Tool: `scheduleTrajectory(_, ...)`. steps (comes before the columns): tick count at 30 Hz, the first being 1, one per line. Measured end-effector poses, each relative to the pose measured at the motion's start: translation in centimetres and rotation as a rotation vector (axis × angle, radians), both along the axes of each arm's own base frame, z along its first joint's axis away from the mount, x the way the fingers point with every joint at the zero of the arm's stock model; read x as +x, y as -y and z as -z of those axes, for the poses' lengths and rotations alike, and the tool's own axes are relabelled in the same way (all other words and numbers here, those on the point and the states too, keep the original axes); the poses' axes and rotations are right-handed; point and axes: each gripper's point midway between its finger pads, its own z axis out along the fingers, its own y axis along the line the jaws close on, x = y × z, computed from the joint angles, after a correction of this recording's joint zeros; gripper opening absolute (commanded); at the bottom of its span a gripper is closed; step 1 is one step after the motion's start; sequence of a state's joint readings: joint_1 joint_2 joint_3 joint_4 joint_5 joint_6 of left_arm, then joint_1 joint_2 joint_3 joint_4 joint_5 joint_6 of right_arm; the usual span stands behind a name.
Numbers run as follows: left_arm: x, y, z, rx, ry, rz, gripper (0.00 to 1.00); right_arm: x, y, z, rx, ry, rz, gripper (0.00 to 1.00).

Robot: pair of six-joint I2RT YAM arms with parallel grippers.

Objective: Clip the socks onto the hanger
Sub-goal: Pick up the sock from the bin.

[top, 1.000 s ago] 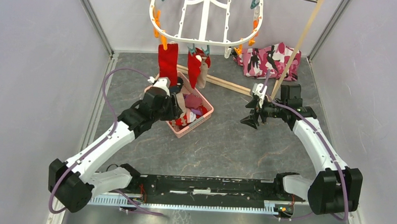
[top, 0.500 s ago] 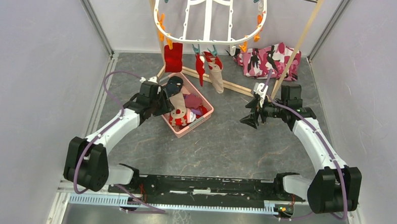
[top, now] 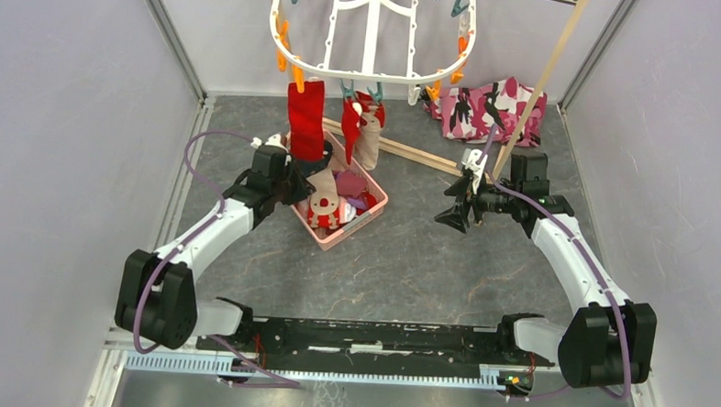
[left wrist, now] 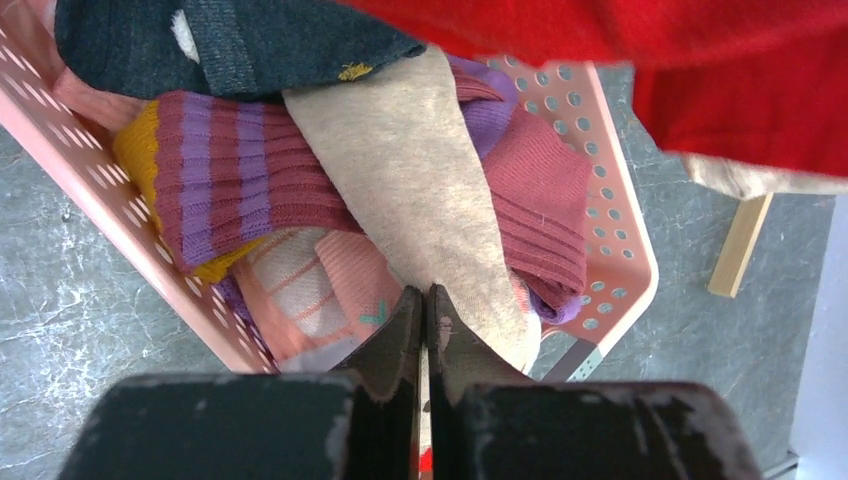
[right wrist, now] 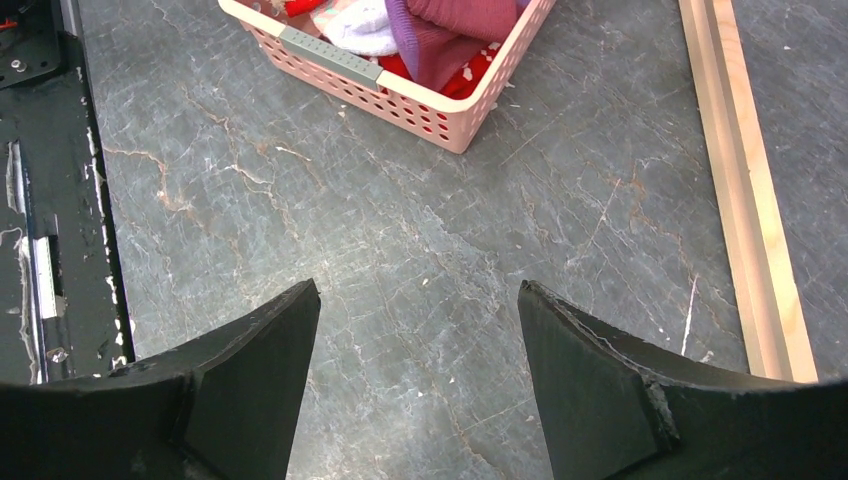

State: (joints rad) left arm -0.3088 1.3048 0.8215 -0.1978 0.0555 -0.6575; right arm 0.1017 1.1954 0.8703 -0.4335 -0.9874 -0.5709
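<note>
The white oval hanger (top: 381, 77) with orange and teal pegs hangs at the back. A red sock (top: 305, 118) is clipped to it, with a red one (top: 353, 125) and a beige one (top: 372, 135) beside. More socks fill the pink basket (top: 376, 205). My left gripper (top: 298, 184) is over the basket's left side. In the left wrist view, the left gripper (left wrist: 423, 292) is shut, pinching the edge of a beige sock (left wrist: 420, 170) that lies on striped and maroon socks. My right gripper (top: 453, 217) stands open over bare floor, and the right wrist view shows nothing between the fingers of the right gripper (right wrist: 418, 300).
A pink, black and white patterned cloth (top: 489, 108) lies at the back right. A light wooden pole (top: 541, 83) leans there, with a wooden bar (top: 414, 154) on the floor behind the basket. Grey walls close both sides.
My left gripper has closed on the beige sock in the basket. The hanger and its clipped socks have swung. The right arm has not moved.
</note>
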Motion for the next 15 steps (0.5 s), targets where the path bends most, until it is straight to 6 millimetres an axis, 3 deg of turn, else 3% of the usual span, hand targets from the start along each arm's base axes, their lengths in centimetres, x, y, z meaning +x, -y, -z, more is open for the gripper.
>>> scheduleTrajectory(4, -0.2, 0.2, -0.7, -0.014, 0.014, 0.012, 0.02, 0.0, 0.0, 0.0, 0.003, -0.001, -0.001, 0.80)
scheduleTrajectory(7, -0.3, 1.0, -2.4, -0.045, 0.047, 0.058, 0.02, -0.1, -0.1, 0.0, 0.006, -0.001, -0.004, 0.79)
scheduleTrajectory(15, -2.4, 3.5, -11.3, -0.073, 0.392, 0.360, 0.02, -0.9, -0.5, -0.8, 0.031, 0.002, -0.061, 0.79)
